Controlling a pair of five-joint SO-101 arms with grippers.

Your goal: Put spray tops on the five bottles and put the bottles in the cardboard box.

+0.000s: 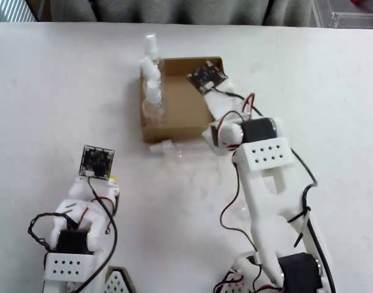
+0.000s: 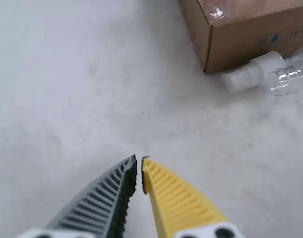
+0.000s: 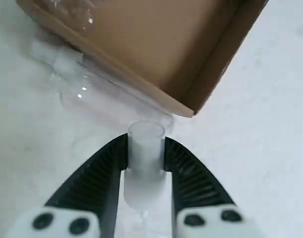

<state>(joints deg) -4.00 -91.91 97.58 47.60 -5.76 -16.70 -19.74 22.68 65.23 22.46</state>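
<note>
R fingers (image 3: 104, 173) clamp spray top (image 3: 145, 148), axis along fingers, cap toward box (image 3: 215, 64)

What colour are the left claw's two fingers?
The left claw has one grey, one yellow finger; left wrist view shows it best.

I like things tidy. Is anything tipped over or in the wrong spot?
Yes: one clear plastic bottle lies on its side on the white table beside the brown cardboard box, outside it.
</note>
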